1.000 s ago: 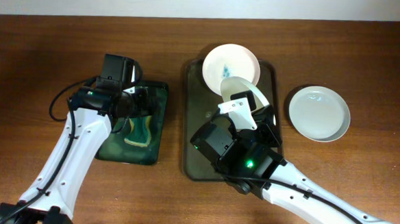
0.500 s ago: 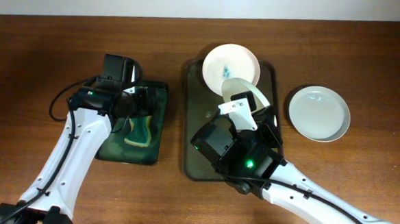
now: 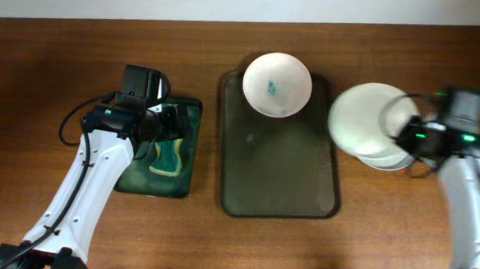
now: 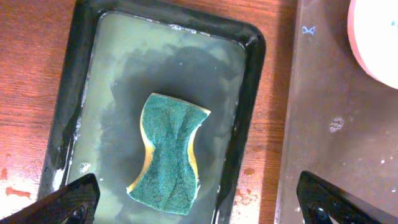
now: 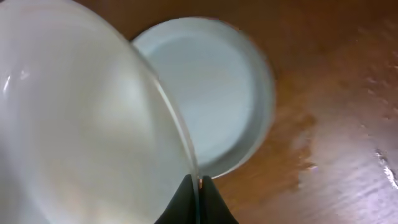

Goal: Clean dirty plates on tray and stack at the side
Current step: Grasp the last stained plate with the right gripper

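A white plate with a teal smear sits at the far end of the large dark tray. My right gripper is shut on the rim of a second white plate and holds it tilted over a third plate, which lies on the wood to the right of the tray. The right wrist view shows the fingers pinching the held plate above the lower one. My left gripper is open and empty.
A green sponge lies in the smaller dark-green tray, which is wet, left of the big tray; my left gripper hovers over it. The sponge and the small tray also show in the overhead view.
My right arm has swung from over the big tray to the right, carrying the plate over the one on the table. The left arm has not moved.
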`<move>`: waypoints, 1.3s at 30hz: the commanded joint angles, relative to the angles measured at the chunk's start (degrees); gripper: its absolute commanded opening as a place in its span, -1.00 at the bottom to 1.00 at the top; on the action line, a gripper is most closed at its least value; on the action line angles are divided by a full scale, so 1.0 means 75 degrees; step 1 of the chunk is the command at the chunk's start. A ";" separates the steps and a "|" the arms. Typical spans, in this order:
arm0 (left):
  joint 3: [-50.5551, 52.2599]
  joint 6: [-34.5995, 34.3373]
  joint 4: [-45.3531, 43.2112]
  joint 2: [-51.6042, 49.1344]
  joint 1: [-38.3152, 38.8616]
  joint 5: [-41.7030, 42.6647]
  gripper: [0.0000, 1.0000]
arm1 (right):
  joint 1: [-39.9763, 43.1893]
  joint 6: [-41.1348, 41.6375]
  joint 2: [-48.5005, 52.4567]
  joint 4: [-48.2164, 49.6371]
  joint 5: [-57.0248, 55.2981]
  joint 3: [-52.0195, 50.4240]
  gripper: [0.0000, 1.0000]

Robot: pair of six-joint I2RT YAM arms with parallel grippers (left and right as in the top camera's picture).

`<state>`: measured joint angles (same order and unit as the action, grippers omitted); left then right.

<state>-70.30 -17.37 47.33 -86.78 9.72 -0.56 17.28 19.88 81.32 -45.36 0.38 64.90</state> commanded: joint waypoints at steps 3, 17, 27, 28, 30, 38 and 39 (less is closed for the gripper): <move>-0.0096 0.0041 -0.0015 0.0117 -0.0035 0.0052 0.99 | 0.1999 0.0038 0.1702 0.0157 0.1614 0.0134 -0.92; -0.0096 0.0044 -0.0015 0.0117 -0.0035 0.0052 0.99 | -0.2818 -0.1513 0.2967 0.3147 0.1524 0.1641 0.14; -0.0096 0.0041 -0.0015 0.0117 -0.0035 0.0052 0.99 | -0.2999 -0.0816 0.4170 0.3316 0.1448 0.1644 -0.92; -0.0096 0.0041 -0.0015 0.0117 -0.0035 0.0052 0.99 | -0.2996 -0.0781 0.3526 0.2687 0.1282 0.1644 -0.92; -0.0096 0.0041 -0.0015 0.0117 -0.0035 0.0052 0.99 | -0.3002 -0.0571 0.2343 0.1096 0.1169 0.1641 -0.92; -0.0096 0.0044 -0.0015 0.0117 -0.0035 0.0052 0.99 | -0.3217 0.1673 0.2095 0.0015 0.1536 -0.0828 -0.91; -0.0096 0.0044 -0.0015 0.0117 -0.0035 0.0052 0.99 | -0.3226 0.1827 0.2090 0.0187 0.1749 -0.0836 -0.77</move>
<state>-70.32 -17.34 47.33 -86.72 9.72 -0.38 -6.44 29.08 97.14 -45.76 10.24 58.98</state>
